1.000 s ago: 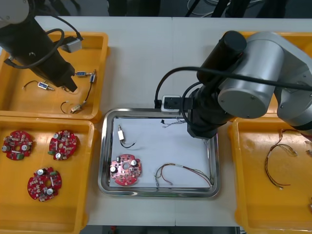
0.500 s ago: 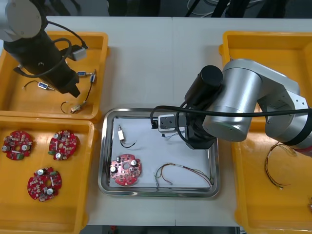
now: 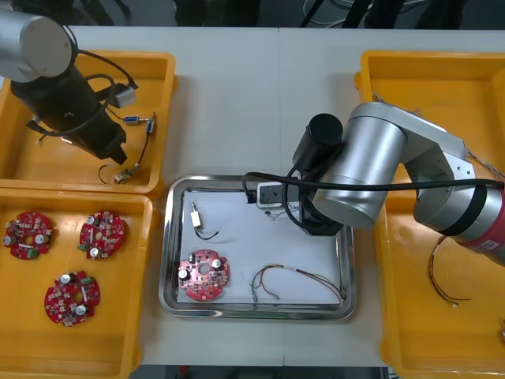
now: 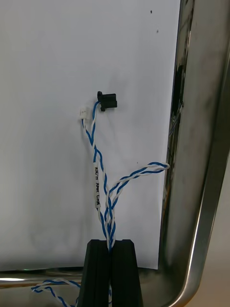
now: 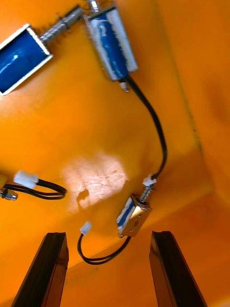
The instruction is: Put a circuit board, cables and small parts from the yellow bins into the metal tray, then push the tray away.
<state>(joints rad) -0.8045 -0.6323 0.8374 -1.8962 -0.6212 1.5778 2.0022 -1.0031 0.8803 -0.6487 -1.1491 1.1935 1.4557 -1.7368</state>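
Clenching blue-and-white cable [image 4: 96,182] over tray [image 3: 166,253] with right jaws; hovering, left jaws released, above small metal part [image 5: 132,217] in bin [image 3: 47,166].

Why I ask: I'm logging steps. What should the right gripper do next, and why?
Probably open the right gripper: it pinches the twisted blue and white cable low over the metal tray, connector ends already on the white inside. The left gripper hangs open over a yellow bin.

Bulky silver right arm [image 3: 371,174] covers far right corner of shiny metal tray [image 3: 256,313]. Twisted blue-and-white cable [image 4: 96,184] there mostly hidden beneath it.
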